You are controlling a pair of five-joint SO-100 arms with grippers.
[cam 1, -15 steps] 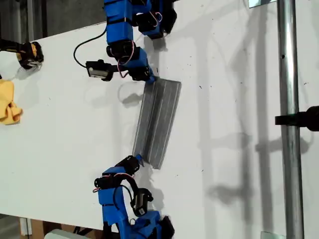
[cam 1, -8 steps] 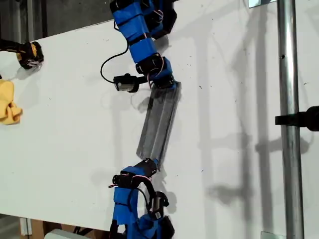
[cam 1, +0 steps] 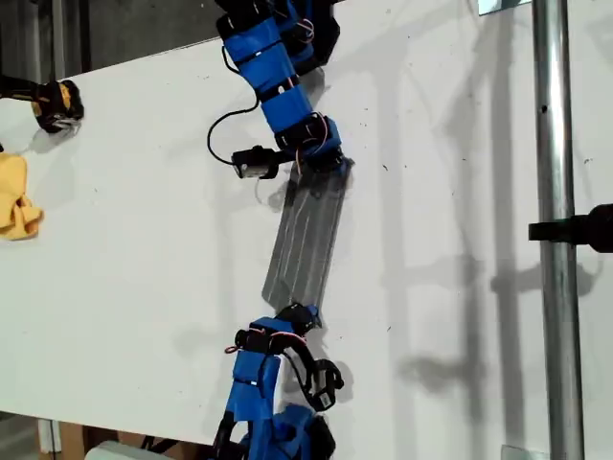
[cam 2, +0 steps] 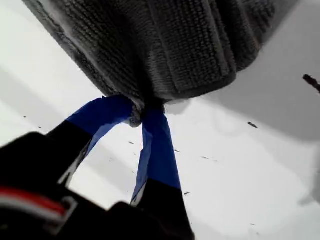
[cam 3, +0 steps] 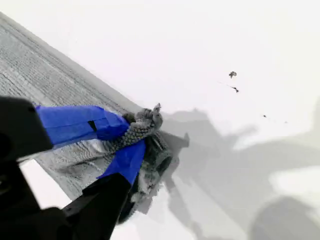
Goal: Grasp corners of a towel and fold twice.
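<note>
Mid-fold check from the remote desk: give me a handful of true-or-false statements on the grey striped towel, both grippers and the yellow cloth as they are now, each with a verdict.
1. My first gripper is shut on an edge of the dark grey towel with thin white stripes. True.
2. My second gripper is open and clear of the towel. False: its blue fingers pinch a bunched bit of the cloth.
3. The towel lies as a long narrow strip between the two arms. True.
4. The small yellow cloth sits on top of the towel. False: it lies apart, at the exterior view's left edge.
5. The towel hangs off the white table. False: it is wholly over the tabletop.
</note>
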